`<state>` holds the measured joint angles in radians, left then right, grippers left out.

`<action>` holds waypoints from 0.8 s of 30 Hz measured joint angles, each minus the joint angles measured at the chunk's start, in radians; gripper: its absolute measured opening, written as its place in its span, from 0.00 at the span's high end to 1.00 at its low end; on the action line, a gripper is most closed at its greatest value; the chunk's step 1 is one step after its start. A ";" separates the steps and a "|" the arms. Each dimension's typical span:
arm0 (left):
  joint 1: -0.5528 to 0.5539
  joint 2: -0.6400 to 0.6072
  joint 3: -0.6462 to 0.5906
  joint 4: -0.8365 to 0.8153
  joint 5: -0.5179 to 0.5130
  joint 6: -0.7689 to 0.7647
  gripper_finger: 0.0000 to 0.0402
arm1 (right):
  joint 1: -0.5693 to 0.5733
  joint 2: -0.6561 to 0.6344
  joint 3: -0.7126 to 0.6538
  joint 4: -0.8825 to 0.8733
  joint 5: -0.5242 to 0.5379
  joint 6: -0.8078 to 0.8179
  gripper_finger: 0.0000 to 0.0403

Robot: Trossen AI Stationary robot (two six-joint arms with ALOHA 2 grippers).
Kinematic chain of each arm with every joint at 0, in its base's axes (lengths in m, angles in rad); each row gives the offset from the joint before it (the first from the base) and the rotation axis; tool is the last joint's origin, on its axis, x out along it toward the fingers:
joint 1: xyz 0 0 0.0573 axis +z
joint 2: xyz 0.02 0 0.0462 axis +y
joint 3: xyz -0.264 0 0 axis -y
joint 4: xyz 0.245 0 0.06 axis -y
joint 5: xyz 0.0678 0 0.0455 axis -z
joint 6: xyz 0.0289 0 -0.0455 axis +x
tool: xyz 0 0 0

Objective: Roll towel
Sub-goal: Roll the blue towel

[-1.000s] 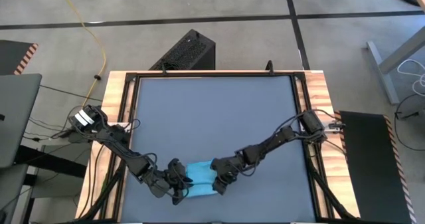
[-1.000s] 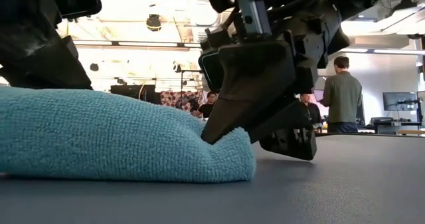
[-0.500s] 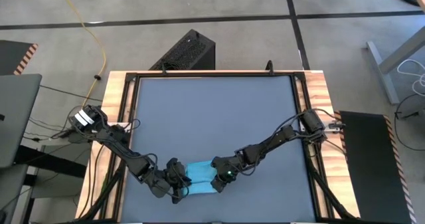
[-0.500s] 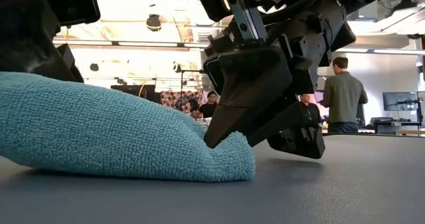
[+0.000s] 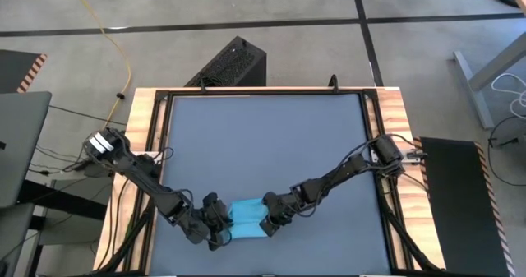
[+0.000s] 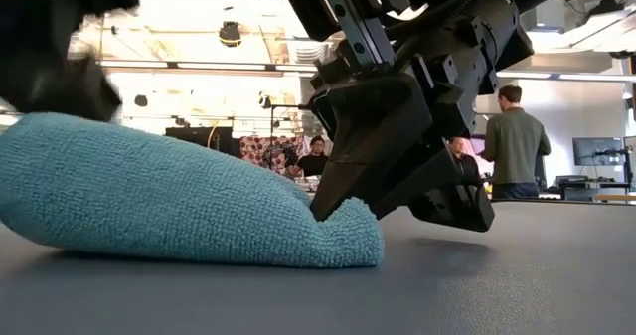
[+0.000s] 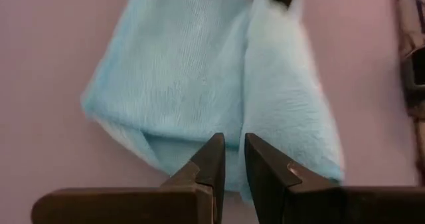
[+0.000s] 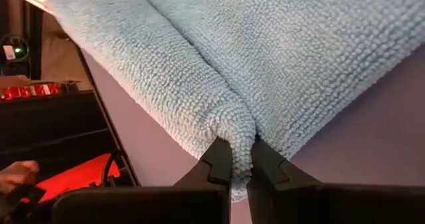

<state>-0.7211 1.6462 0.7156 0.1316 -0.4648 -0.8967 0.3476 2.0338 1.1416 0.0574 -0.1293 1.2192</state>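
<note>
The light blue towel [image 5: 246, 218] lies bunched near the table's near edge, between my two grippers. My left gripper [image 5: 223, 228] is at its left end and my right gripper [image 5: 267, 218] at its right end, only the right one shut on cloth. In the low view the towel [image 6: 169, 201] is a thick mound. Its right end rests on the table under my right gripper [image 6: 343, 208], and its left part is raised off the surface. My left gripper shows there only as a dark blur [image 6: 50, 57]. My left gripper [image 7: 234, 159] is nearly shut above the towel's left end [image 7: 234, 143] with no cloth between its two fingers, slanting down from the table's left. A ridge of cloth [image 7: 279, 98] runs away from the fingertips. That end is lifted off the table. My right gripper [image 8: 240, 159] pinches a gathered fold at the towel's right end [image 8: 232, 127] between its two fingers; several layers are bunched there. The fingers [image 6: 348, 176] slant down from the table's right. The pinched end [image 6: 353, 238] sits on the tabletop.
The dark tabletop [image 5: 263, 145] stretches free beyond the towel toward the far edge. A black box [image 5: 234, 63] stands on the floor past the far edge and a laptop [image 5: 16, 145] at the left. People [image 6: 512, 141] stand in the room behind.
The towel's left part has risen off the table, so its underside now shows in the low view, while its right end has stayed down. Both grippers have tipped on the spot. My left gripper's dark bulk has gone up and left in the low view.
</note>
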 joint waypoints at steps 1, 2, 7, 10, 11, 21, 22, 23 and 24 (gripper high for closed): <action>-0.003 -0.027 0.000 -0.006 -0.021 0.022 0.89 | -0.002 0.000 0.000 -0.008 0.000 0.004 0.90; -0.006 -0.058 0.000 -0.008 -0.049 0.040 0.89 | -0.005 0.000 0.000 -0.011 0.000 0.004 0.90; -0.007 -0.195 0.001 -0.062 -0.152 0.125 0.89 | -0.014 0.000 -0.001 -0.011 -0.004 0.006 0.90; -0.007 -0.214 0.001 -0.026 -0.156 0.172 0.89 | -0.017 0.001 -0.001 -0.012 -0.005 0.020 0.90; -0.007 -0.202 0.001 0.014 -0.139 0.192 0.89 | -0.017 0.001 -0.001 -0.012 -0.005 0.022 0.90; -0.004 0.078 0.022 0.295 -0.017 0.168 0.89 | -0.016 0.002 -0.003 -0.008 -0.004 0.031 0.90; 0.000 0.093 0.025 0.297 -0.019 0.149 0.89 | -0.016 0.002 -0.003 -0.007 -0.004 0.031 0.90; 0.002 0.104 0.026 0.298 -0.019 0.133 0.89 | -0.016 0.002 -0.003 -0.008 -0.004 0.031 0.90; 0.005 0.111 0.027 0.295 -0.019 0.116 0.89 | -0.016 0.002 -0.003 -0.008 -0.004 0.031 0.90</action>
<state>-0.7162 1.7570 0.7422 0.4263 -0.4835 -0.7807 0.3317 2.0354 1.1385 0.0498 -0.1337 1.2499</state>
